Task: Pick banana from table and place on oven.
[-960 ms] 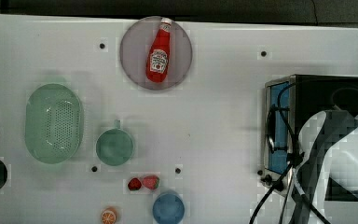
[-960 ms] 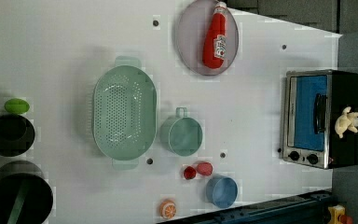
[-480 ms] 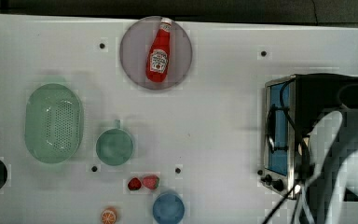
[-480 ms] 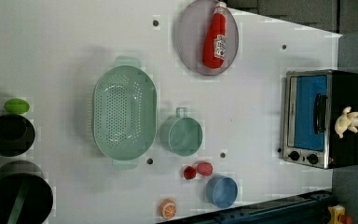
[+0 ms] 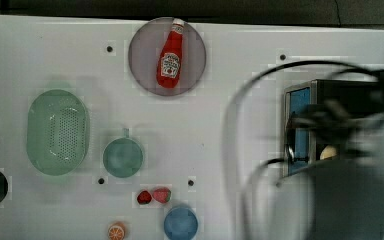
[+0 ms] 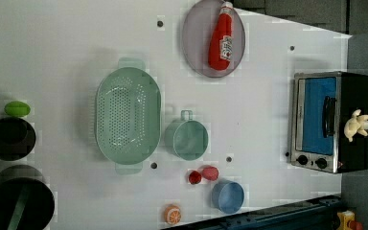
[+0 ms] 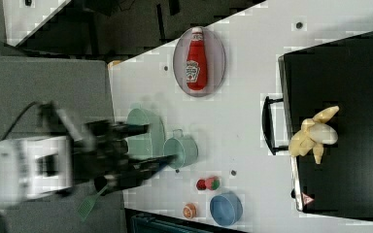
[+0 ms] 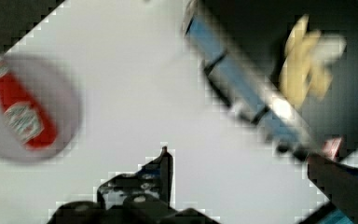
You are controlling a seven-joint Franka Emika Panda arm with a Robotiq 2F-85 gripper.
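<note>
The banana (image 7: 314, 136), a pale yellow peeled piece, lies on the black top of the oven (image 7: 349, 73), near the edge above the door handle. The left view shows the banana (image 6: 358, 125) on the oven (image 6: 318, 115) at the white table's (image 6: 268, 72) right end. Under my blurred arm in the top view, a bit of banana (image 5: 328, 152) shows on the oven (image 5: 350, 87). My gripper (image 8: 256, 172) is open with nothing between its fingers. In the right view the gripper (image 7: 153, 144) is blurred at the right view's left.
A ketchup bottle (image 5: 170, 55) lies on a grey plate (image 5: 192, 65). A green colander (image 5: 57, 131), teal cup (image 5: 122, 157), two strawberries (image 5: 155, 196), blue bowl (image 5: 180, 223) and orange slice (image 5: 116, 231) stand on the table. Black pots (image 6: 9, 139) and a lime (image 6: 17, 109) are at the left view's left.
My arm has swung across the top view's lower right and blurs, now looming larger over the oven. The banana stays put on the oven top.
</note>
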